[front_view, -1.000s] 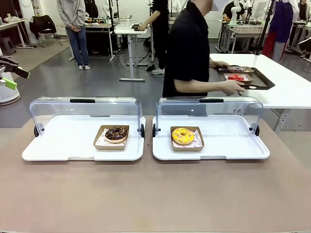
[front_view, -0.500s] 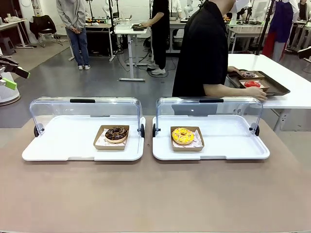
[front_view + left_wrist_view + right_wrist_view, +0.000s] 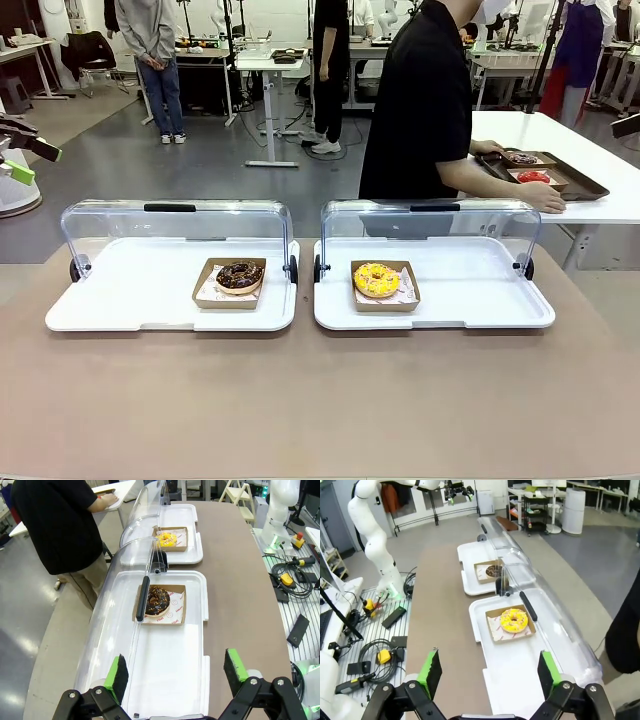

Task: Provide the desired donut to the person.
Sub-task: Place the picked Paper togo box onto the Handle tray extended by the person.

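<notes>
Moved: person (image 3: 425, 100) is now leaning farther right, hand (image 3: 545, 200) by the dark tray (image 3: 585, 186).
Left gripper (image 3: 173, 675): hanging wide open, holding nothing.
Chocolate donut (image 3: 239, 275): sitting in left case.
Yellow donut (image 3: 376, 279): sitting in right case.
Right gripper (image 3: 489, 673): hanging wide open, holding nothing.

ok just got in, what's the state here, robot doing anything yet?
Yes, the right tool is moving. Both tools hang open above the table: the left tool off the left end of the white tray holding the chocolate-glazed donut, the right tool off the right end of the tray with the yellow-iced donut. Each donut sits in a brown cardboard box, clear lids rolled back. The person in the black top has turned to a dark tray on the side table.
</notes>
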You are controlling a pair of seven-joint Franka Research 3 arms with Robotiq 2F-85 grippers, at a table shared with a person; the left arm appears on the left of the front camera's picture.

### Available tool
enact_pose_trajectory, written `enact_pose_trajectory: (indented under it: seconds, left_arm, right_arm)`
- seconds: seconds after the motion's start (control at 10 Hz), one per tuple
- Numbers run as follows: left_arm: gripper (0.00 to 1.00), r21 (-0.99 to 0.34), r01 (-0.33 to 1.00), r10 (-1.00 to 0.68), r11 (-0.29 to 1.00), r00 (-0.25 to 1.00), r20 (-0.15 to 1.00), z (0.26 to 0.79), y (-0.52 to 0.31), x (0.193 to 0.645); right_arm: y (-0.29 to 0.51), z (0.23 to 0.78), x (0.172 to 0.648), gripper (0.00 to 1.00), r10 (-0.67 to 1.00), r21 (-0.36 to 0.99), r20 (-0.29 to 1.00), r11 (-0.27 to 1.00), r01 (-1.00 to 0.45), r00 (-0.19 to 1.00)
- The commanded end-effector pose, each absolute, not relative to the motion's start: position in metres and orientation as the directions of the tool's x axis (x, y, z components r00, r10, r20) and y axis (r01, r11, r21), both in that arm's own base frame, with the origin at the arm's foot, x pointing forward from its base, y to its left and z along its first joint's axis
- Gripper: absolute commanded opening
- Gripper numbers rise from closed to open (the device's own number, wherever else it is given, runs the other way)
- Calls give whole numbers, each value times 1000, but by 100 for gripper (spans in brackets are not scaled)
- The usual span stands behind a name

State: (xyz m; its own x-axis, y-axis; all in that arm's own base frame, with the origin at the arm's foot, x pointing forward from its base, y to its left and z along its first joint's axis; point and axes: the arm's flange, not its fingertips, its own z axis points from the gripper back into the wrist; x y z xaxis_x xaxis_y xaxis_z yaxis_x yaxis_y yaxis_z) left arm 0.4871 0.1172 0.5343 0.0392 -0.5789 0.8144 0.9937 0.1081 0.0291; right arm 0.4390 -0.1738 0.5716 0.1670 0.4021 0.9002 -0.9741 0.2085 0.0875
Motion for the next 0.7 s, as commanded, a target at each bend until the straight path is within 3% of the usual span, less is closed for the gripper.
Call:
enact_pose_trajectory:
  seconds: [0.0,0.4,0.6]
  left_arm:
    - [100,27,994,-565,108,39,824,536,117,487]
    - [100,27,994,-565,108,39,824,536,117,487]
    - [100,27,994,-565,108,39,824,536,117,487]
  right_arm:
    - [-175,575,444,100,412,49,903,179,-983,120]
    - [-172,571,443,100,469,-11,880,171,-985,71]
    - [-174,571,443,100,428,34,897,183,-983,111]
